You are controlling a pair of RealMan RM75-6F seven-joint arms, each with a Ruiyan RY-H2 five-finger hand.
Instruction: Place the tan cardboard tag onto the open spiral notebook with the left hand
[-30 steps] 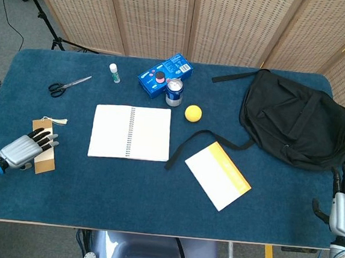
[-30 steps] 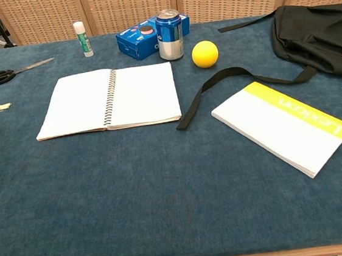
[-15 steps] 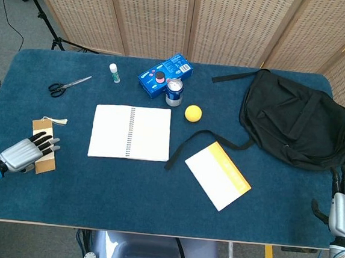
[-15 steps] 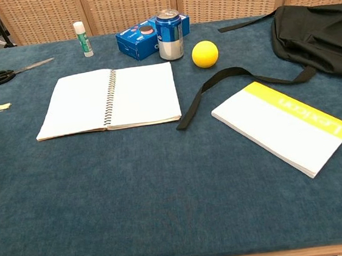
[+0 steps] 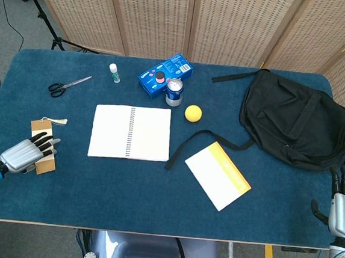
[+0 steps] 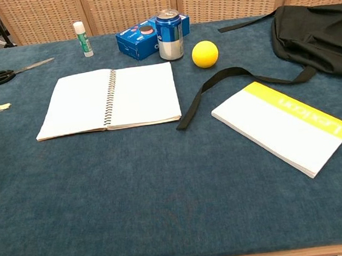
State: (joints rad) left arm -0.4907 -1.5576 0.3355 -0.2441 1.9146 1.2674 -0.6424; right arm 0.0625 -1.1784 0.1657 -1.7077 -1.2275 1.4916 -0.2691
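Near the surface's left edge, our left hand [image 5: 26, 152] lies, fingers spread, over the tan cardboard tag [image 5: 43, 145], not yet gripped or lifted; carrying it to the open spiral notebook [image 5: 130, 132] remains.

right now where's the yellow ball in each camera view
Head view: the yellow ball sits above centre, just right of the soda can and up-right of the open notebook.
Chest view: the yellow ball is near the top, right of centre, again just right of the soda can.
Shared landmark: the soda can, right beside the ball in both.
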